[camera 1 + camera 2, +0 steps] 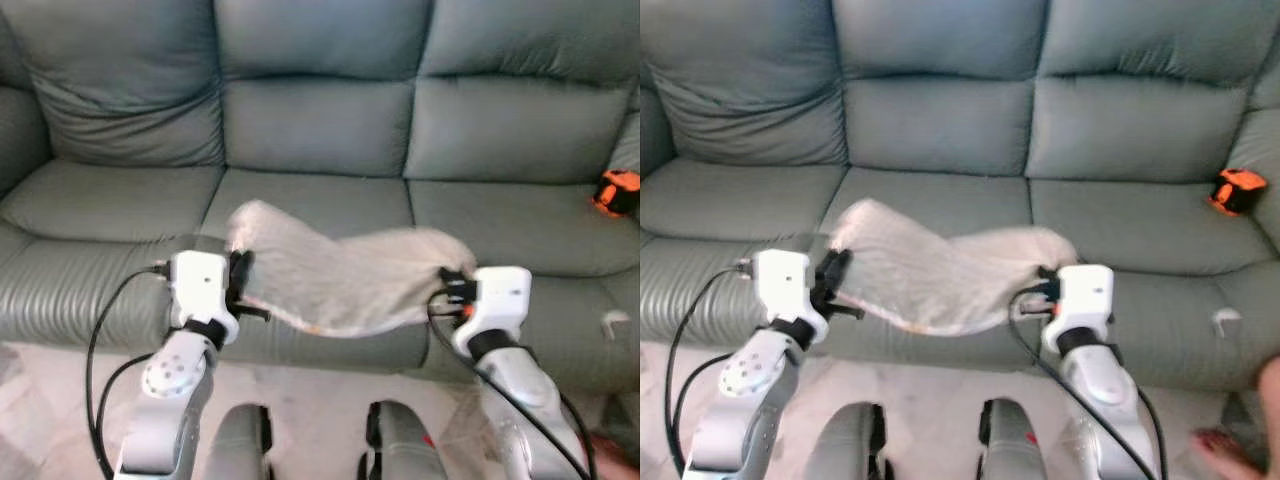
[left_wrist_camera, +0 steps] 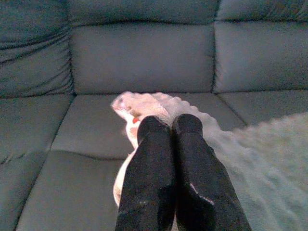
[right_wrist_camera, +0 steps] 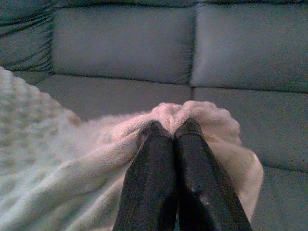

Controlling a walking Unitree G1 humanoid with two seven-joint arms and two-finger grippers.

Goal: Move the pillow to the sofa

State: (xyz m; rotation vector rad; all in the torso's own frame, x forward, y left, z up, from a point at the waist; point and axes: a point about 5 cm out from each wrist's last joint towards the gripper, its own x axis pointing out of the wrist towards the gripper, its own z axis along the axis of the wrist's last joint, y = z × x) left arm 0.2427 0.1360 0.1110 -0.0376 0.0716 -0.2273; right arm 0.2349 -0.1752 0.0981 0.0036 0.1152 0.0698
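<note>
A pale pink, fluffy pillow hangs limp between my two arms, over the front edge of the grey-green sofa. My left gripper is shut on the pillow's left corner; its black fingers pinch the fabric. My right gripper is shut on the pillow's right corner, where its fingers press together in the plush. The pillow sags in the middle above the centre seat cushion.
A small orange and black object lies on the right seat cushion. A white scrap sits on the sofa's front at the right. Pale tiled floor lies below. A person's foot shows at the lower right.
</note>
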